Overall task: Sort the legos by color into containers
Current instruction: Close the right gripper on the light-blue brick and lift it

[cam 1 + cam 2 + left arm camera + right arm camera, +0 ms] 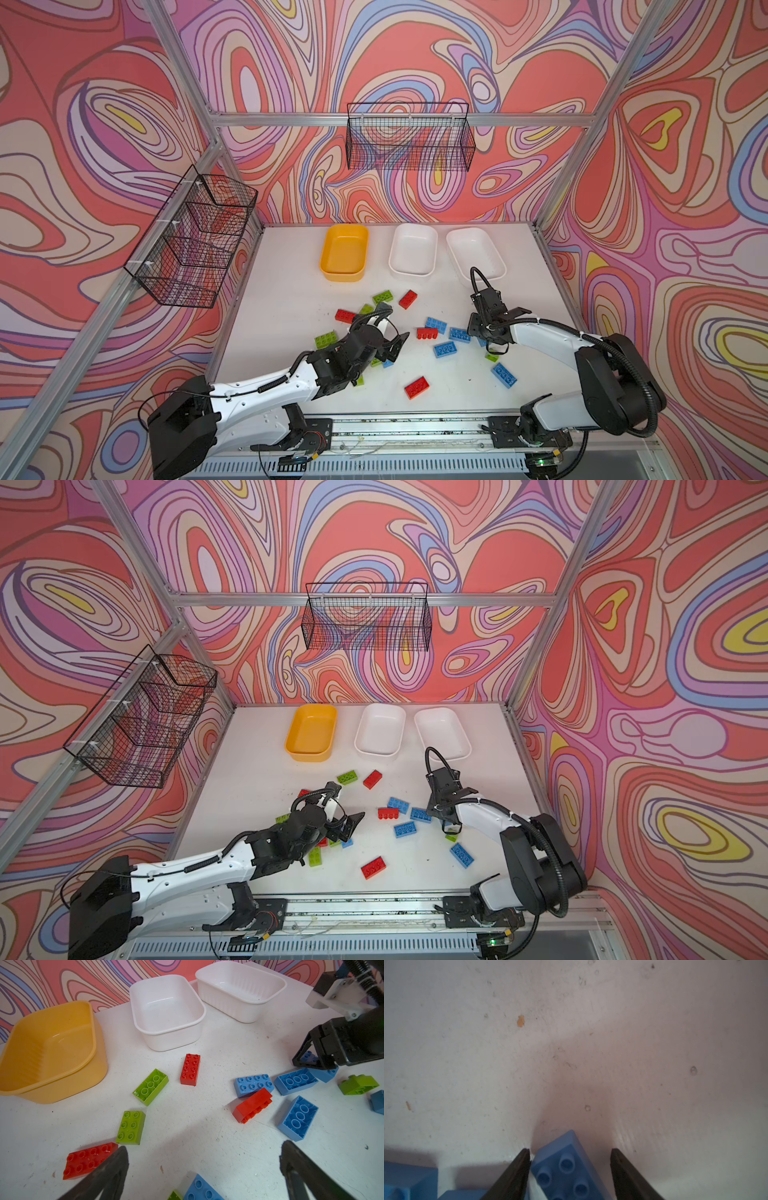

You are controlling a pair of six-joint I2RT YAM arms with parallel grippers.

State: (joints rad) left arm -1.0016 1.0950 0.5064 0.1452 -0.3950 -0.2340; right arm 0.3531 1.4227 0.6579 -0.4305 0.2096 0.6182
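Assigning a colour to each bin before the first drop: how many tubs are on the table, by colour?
Yellow-orange tub: 1
White tubs: 2
Total: 3, all empty.

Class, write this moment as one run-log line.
left gripper: open, empty | right gripper: open around blue lego | containers: empty

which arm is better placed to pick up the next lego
Right, likely. The right tool straddles a blue lego, jaws either side, not yet clamped. The left tool is open with no brick between its jaws.
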